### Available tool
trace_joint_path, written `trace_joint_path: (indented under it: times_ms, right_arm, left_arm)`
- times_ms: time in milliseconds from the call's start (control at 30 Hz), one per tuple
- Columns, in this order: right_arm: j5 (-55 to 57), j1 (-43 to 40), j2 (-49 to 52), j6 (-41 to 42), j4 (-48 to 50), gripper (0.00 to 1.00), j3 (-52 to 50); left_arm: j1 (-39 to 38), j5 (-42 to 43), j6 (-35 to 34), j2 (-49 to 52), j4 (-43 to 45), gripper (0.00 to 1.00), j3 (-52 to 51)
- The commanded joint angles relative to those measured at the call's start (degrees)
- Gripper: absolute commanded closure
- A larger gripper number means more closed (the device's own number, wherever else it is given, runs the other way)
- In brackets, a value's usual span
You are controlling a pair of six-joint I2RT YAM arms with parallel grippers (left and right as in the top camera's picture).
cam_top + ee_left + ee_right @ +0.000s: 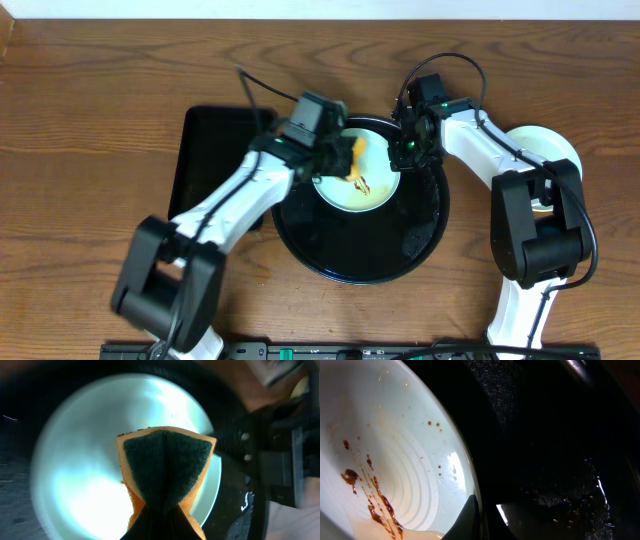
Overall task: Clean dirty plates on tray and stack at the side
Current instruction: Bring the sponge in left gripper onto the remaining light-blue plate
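On a wooden bench [100, 100], one round black tray [350, 262] carries one mint plate [375, 197], set toward its far rim. A second, rectangular tray [212, 160] lies left. A pale stack [548, 143] sits at right, half hidden by the right arm [480, 140], its count unclear. The left gripper [161, 520] pinches one folded sponge [165, 467] over the plate, with brown smears [375, 500] just nearside of it. The right gripper [481, 519] appears clamped on the plate's right rim.
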Motion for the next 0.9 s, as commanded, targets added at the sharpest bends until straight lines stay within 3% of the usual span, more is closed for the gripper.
trace_joint_path:
  times_ms: [0, 167, 333, 533, 867]
  right_arm:
    - [2.1, 0.9, 0.5, 0.4, -0.8, 0.99, -0.3]
    - [2.1, 0.9, 0.5, 0.4, -0.8, 0.99, -0.3]
    - [2.1, 0.9, 0.5, 0.4, -0.8, 0.99, -0.3]
    - [2.1, 0.9, 0.5, 0.4, -0.8, 0.99, -0.3]
    - [2.1, 0.9, 0.5, 0.4, -1.3, 0.99, -0.3]
  left_arm:
    - [-2.0, 1.1, -2.8, 3.4, 1.6, 0.92, -0.1]
    - [-4.4, 7.0, -3.4, 6.9, 6.2, 0.92, -0.1]
    - [-5.7, 6.9, -7.6, 9.0, 7.6, 0.92, -0.1]
    - [-6.2, 6.2, -7.8, 12.0, 7.7, 0.92, -0.1]
    - [-0.6, -11.0, -7.8, 14.2, 3.9, 0.92, 0.0]
